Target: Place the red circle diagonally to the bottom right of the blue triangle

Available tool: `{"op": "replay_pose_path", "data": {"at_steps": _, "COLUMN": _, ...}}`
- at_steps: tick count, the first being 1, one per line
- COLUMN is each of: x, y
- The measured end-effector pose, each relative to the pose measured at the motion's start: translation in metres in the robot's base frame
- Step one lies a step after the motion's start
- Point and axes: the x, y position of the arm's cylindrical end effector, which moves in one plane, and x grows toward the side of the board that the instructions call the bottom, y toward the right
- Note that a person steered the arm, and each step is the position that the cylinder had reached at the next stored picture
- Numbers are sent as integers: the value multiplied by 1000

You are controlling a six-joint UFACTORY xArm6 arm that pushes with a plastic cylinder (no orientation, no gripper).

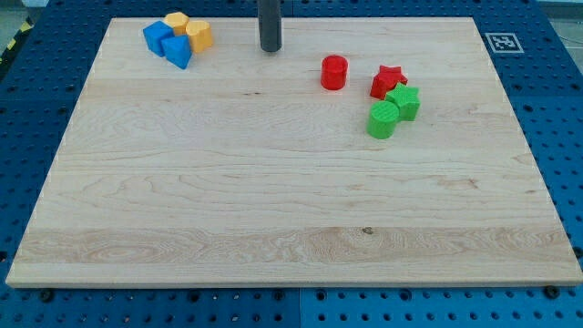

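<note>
red circle (334, 72) upright, axis vertical

Our rod (270, 25) runs off the view's top; the blue cube (157, 37) sits partly behind the blue triangle (178, 51).

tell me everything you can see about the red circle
The red circle is a short, solid-looking red cylinder with a matte, uniform finish. It stands upright on its flat end on the wooden board, in the upper part of the view, right of centre. Nothing touches it: my tip sits apart at its upper left, and the red star lies clear of it on the view's right. The blue triangle is far off at the view's upper left.
</note>
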Motion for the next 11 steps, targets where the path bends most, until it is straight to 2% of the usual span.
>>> {"op": "replay_pose_path", "data": {"at_steps": 4, "x": -14, "y": 0}}
{"op": "replay_pose_path", "data": {"at_steps": 10, "x": 18, "y": 93}}
{"op": "replay_pose_path", "data": {"at_steps": 11, "x": 18, "y": 95}}
